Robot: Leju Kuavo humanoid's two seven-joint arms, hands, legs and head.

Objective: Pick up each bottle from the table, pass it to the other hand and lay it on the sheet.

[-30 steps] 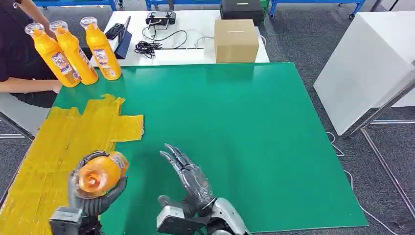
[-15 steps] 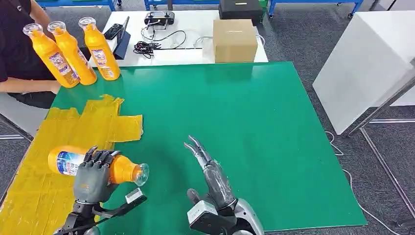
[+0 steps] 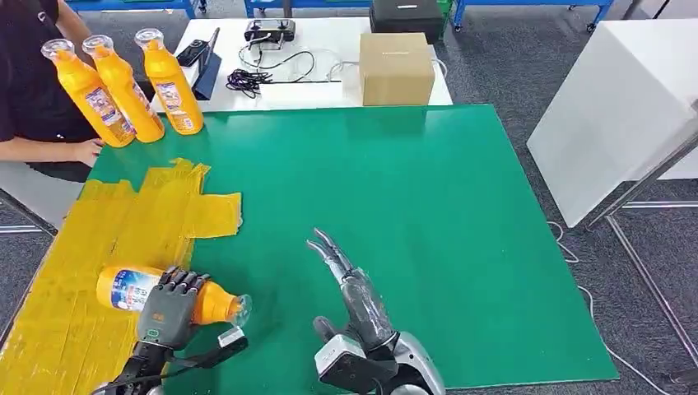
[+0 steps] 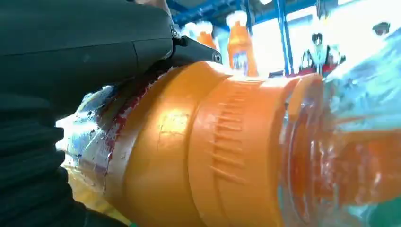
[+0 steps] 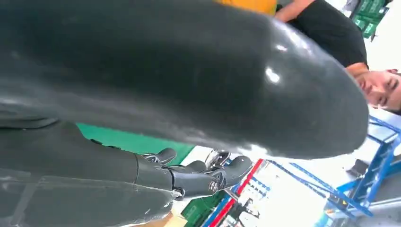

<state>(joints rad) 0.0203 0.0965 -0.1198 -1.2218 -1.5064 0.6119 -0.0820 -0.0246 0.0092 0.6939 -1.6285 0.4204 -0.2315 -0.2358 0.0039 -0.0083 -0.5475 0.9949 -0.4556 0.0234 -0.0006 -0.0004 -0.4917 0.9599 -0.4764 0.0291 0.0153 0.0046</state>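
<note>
My left hand (image 3: 167, 306) grips an orange bottle (image 3: 132, 289) on its side above the near edge of the yellow sheet (image 3: 107, 247), its clear cap pointing right over the green mat. The left wrist view is close on that bottle (image 4: 208, 151), with my hand (image 4: 71, 71) wrapped round its body. My right hand (image 3: 354, 296) is open over the green mat, fingers stretched forward, holding nothing. Three more orange bottles (image 3: 123, 82) stand upright at the table's far left corner.
A person sits at the far left, with a hand (image 3: 82, 151) resting by the standing bottles. A cardboard box (image 3: 397, 67), cables and a tablet lie on the white table behind. A white cabinet (image 3: 617, 107) stands to the right. The green mat (image 3: 411, 214) spreads to the right.
My left hand has turned the bottle from end-on to lying sideways and lowered it toward the sheet. My right hand has drawn away to the right and stays open.
</note>
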